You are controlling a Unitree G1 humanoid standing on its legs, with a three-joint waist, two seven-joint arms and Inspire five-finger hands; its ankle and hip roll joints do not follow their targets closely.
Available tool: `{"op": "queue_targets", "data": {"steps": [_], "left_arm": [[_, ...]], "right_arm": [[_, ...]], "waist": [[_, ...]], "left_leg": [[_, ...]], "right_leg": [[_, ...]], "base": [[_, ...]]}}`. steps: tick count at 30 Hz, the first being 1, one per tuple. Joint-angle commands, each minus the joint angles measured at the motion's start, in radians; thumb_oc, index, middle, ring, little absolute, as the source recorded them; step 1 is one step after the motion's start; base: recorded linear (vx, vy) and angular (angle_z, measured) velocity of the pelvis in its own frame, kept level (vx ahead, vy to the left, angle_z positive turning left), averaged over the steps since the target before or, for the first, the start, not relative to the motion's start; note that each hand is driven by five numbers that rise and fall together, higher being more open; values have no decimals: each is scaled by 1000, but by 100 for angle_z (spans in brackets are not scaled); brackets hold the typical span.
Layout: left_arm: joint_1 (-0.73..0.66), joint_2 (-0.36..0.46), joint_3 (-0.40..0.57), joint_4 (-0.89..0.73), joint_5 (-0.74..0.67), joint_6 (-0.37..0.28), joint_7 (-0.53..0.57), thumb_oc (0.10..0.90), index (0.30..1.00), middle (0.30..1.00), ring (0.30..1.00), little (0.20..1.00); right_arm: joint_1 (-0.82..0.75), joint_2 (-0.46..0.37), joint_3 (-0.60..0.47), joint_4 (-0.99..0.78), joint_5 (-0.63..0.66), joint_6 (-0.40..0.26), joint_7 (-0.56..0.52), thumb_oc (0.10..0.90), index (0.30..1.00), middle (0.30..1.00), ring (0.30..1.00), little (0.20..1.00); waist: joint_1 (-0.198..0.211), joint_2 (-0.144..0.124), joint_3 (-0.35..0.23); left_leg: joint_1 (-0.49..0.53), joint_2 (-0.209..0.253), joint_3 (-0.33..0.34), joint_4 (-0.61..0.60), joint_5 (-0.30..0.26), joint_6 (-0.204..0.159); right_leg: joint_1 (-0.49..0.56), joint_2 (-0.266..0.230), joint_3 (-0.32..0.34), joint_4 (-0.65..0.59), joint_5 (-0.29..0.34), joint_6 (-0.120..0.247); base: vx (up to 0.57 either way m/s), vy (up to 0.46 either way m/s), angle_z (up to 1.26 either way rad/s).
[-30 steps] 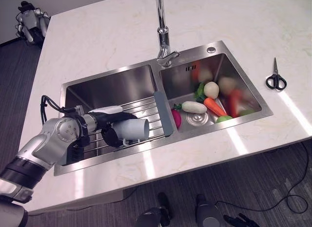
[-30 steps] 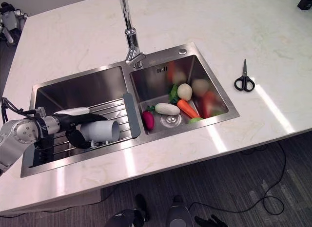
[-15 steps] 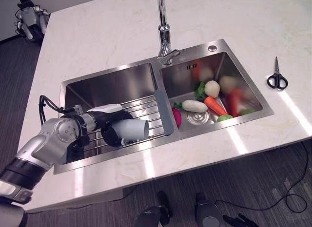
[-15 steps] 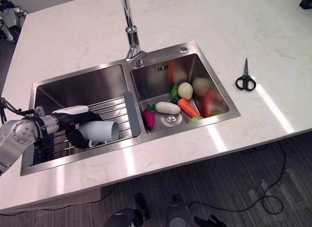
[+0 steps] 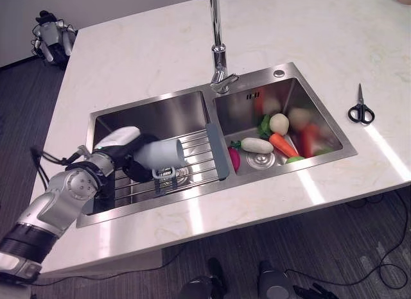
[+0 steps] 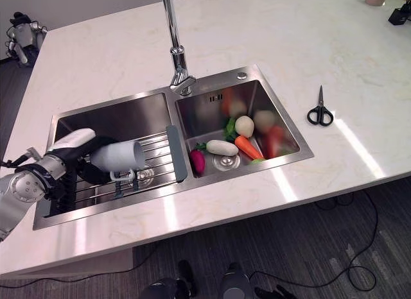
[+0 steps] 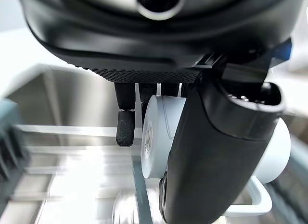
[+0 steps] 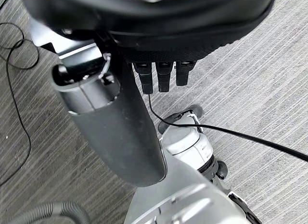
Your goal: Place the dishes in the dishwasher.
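Mug (image 5: 161, 154), white, was clamped in the left hand (image 5: 119, 148), thumb and fingers wrapped round it, lifted off the sink rack (image 5: 192, 159) where it lay a second earlier. Pickup looked done; carrying remained. Right hand (image 8: 120, 113) hung relaxed over floor.

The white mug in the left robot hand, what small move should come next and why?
Probably lift the white mug a little higher, straight up from the drying rack in the left basin. The left robot hand grips it on its side, its handle hanging down close to the rack bars, so it could catch.
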Motion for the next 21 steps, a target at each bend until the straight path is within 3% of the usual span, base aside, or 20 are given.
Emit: {"op": "queue_targets", "data": {"steps": [1, 7, 12, 21], "left_arm": [[-30, -21, 111, 12, 33, -80, 217, 400, 300, 300, 300, 300], [5, -134, 116, 27, 86, -49, 359, 400, 300, 300, 300, 300], [18, -194, 123, 37, 36, -48, 444, 400, 300, 300, 300, 300], [87, -338, 196, -65, -137, -150, 519, 400, 300, 300, 300, 300]], "right_arm": [[76, 0, 31, -30, -6, -19, -9, 800, 900, 900, 900, 900], [72, 19, 49, -49, -4, -12, -19, 800, 900, 900, 900, 900], [76, 36, 55, -44, -4, -11, -28, 800, 900, 900, 900, 900], [76, 62, 27, 10, -20, -31, -34, 800, 900, 900, 900, 900]], "waist": [[-5, -8, -94], [-3, -21, -103], [-2, -25, -107], [25, -29, -119]], "left_leg": [[5, 53, -70, 110, -207, -67], [18, 57, -65, 110, -212, -67], [25, 59, -61, 110, -216, -67], [34, 59, -78, 110, -221, -71]], "right_leg": [[-10, -66, -65, -20, 7, 106], [9, -68, -78, -20, -2, 102], [18, -68, -85, -20, -8, 98], [47, -66, -119, -20, -30, 83]], "base": [[10, -23, 10], [3, -14, 6], [0, 0, 0], [-10, -17, 4]]}}
